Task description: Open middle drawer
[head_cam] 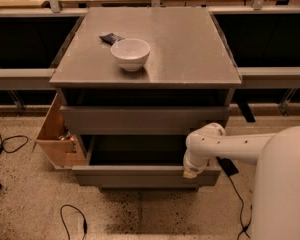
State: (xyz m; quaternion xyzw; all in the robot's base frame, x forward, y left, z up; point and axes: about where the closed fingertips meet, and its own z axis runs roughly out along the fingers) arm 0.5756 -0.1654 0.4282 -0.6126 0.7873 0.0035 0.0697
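The grey cabinet [190, 49] has a drawer front [140, 119] just under its top, nearly flush. Below it the middle drawer [130, 176] is only just starting to open, and its dark inside shows behind the flat grey front. My gripper [190, 172] is at the top edge of that front, near its right end, at the tip of my white arm [230, 146], which reaches in from the right. The gripper's tip shows below the wrist. Anything below the middle drawer is hidden by it.
A white bowl [131, 53] and a small dark packet [111, 38] sit on the cabinet top. A wooden box [57, 134] stands against the cabinet's left side. Cables [72, 219] lie on the speckled floor. A black object [226, 166] lies at the right, by my arm.
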